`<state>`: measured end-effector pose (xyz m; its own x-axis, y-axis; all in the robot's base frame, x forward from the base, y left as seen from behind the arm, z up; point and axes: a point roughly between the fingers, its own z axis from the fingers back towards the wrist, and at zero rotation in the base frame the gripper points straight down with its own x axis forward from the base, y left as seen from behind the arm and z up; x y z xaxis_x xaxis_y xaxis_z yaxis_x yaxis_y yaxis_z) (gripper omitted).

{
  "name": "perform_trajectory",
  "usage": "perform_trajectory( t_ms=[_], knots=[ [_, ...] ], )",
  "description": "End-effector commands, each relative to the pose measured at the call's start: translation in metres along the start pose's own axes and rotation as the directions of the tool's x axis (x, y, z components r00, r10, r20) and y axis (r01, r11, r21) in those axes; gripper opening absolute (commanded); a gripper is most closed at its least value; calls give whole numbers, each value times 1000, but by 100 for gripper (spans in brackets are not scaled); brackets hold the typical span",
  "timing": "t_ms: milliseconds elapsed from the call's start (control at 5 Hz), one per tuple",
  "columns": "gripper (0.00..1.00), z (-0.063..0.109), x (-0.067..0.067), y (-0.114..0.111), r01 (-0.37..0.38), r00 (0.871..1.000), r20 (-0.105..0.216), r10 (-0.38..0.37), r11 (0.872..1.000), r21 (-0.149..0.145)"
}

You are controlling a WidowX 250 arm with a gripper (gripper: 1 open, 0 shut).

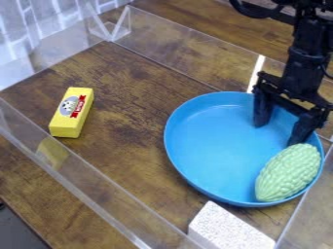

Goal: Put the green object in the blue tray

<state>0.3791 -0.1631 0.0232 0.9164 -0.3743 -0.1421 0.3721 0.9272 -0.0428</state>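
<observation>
The pale green bumpy object (287, 172) lies inside the blue tray (208, 146), against its right rim. The tray is a large round blue plate on the wooden table. My gripper (287, 118) hangs over the tray's far right part, just above and behind the green object. Its two dark fingers (264, 110) are spread apart with nothing between them.
A yellow rectangular block (70, 111) lies on the table at the left. A white speckled sponge (232, 230) sits at the front edge below the tray. Clear plastic walls (117, 209) ring the table.
</observation>
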Motion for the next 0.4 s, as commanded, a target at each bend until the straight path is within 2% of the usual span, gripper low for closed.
perform_trajectory(
  t_ms=[0, 200],
  knots=[
    [100, 30, -6, 13, -38, 999, 36, 38, 999, 12],
    [100, 42, -10, 15, -50, 998, 36, 49, 998, 29]
  ],
)
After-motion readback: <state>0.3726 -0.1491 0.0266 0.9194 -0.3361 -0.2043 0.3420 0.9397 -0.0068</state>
